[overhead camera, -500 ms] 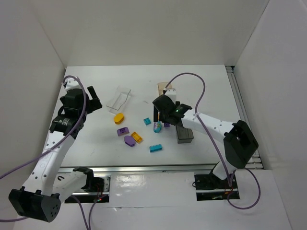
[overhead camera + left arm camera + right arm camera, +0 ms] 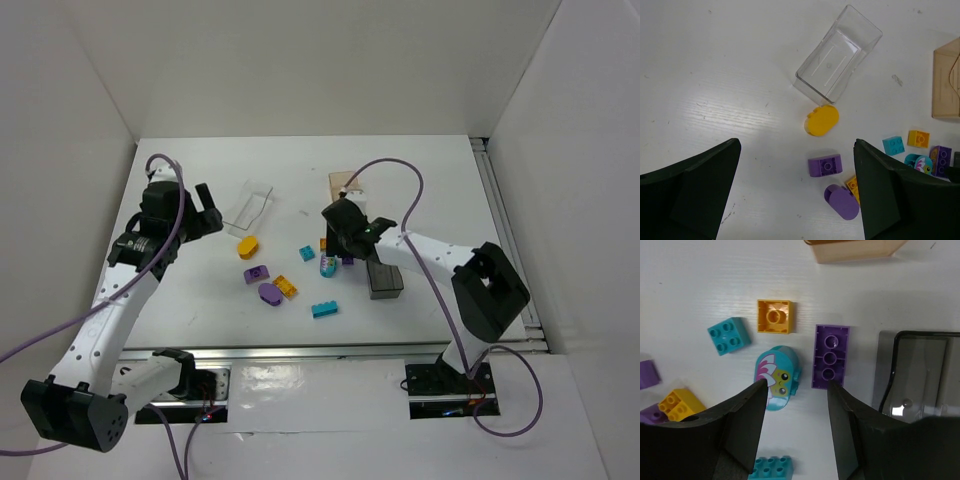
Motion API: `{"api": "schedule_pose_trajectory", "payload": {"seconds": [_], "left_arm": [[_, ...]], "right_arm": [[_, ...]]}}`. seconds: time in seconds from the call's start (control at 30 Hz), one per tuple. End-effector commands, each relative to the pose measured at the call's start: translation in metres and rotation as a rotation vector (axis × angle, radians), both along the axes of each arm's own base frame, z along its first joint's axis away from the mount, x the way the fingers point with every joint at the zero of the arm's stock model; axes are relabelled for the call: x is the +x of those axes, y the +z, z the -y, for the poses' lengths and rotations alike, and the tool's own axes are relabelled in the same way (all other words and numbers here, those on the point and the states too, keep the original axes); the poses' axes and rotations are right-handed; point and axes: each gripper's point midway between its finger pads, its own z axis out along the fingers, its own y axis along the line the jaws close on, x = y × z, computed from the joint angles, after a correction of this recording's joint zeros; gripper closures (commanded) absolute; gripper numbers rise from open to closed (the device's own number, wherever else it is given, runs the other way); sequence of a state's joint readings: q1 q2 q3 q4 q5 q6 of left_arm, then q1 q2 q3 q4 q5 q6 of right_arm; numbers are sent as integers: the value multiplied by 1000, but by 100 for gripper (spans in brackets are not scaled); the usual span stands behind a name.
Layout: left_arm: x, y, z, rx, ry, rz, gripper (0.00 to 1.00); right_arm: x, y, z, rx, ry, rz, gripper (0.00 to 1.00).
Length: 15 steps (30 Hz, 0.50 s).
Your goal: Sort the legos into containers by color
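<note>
The legos lie loose mid-table. My right gripper (image 2: 330, 262) (image 2: 797, 382) hangs low over them, its jaws partly narrowed and gripping nothing. A teal rounded brick with a printed face (image 2: 780, 375) lies below its left fingertip, and a long purple brick (image 2: 830, 357) lies at its right fingertip. A yellow square brick (image 2: 774, 316) and a teal square one (image 2: 729, 336) lie just beyond. My left gripper (image 2: 205, 210) (image 2: 796, 145) stands wide open above a yellow oval brick (image 2: 822, 119) and two purple bricks (image 2: 825, 165). The containers are a clear tub (image 2: 837, 55), a tan tub (image 2: 345, 183) and a dark grey tub (image 2: 385, 280).
A cyan studded brick (image 2: 324, 309) and a small yellow brick (image 2: 287, 286) lie toward the near edge. White walls enclose the table on three sides. The dark tub (image 2: 920, 370) sits right beside my right fingers.
My right gripper's jaws have narrowed while staying over the teal printed brick. My left arm has shifted a little toward the back right, still wide open.
</note>
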<state>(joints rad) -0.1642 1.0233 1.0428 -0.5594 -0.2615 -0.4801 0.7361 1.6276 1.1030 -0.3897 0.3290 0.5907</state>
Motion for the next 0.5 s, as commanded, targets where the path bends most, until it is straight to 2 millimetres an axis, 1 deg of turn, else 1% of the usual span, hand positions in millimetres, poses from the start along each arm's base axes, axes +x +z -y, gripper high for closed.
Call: {"api": "schedule_pose_trajectory", "payload": {"seconds": [0.0, 0.03, 0.07, 0.13, 0.17, 0.2, 0.23, 0.27, 0.3, 0.33, 0.4, 0.43, 0.47], "left_arm": [[-1, 1, 7, -42, -18, 4, 0], [-1, 1, 7, -42, -18, 4, 0], [-3, 0, 9, -48, -28, 3, 0], [-4, 0, 9, -50, -29, 12, 0], [-4, 0, 8, -42, -34, 11, 0], [-4, 0, 8, -42, -34, 11, 0], [-4, 0, 8, -42, -34, 11, 0], [-4, 0, 8, -42, -34, 11, 0], [-4, 0, 8, -42, -34, 11, 0], [-4, 0, 8, -42, -34, 11, 0], [-4, 0, 10, -47, -41, 10, 0], [-4, 0, 10, -47, -41, 10, 0], [-5, -4, 10, -46, -41, 1, 0]], "right_arm": [[12, -13, 9, -6, -63, -3, 42], [15, -20, 14, -24, -79, -13, 42], [17, -20, 17, -17, -97, -15, 42], [17, -31, 19, -41, -103, -30, 42], [22, -27, 21, -33, -114, -22, 40], [21, -33, 24, -50, -127, -35, 40], [21, -34, 24, -50, -127, -36, 40], [22, -38, 27, -58, -136, -45, 40], [21, -43, 28, -67, -136, -54, 40], [24, -39, 26, -60, -136, -46, 40], [25, -51, 31, -85, -139, -68, 40], [27, -48, 29, -79, -139, -62, 40], [28, -55, 28, -89, -139, -73, 40]]}}
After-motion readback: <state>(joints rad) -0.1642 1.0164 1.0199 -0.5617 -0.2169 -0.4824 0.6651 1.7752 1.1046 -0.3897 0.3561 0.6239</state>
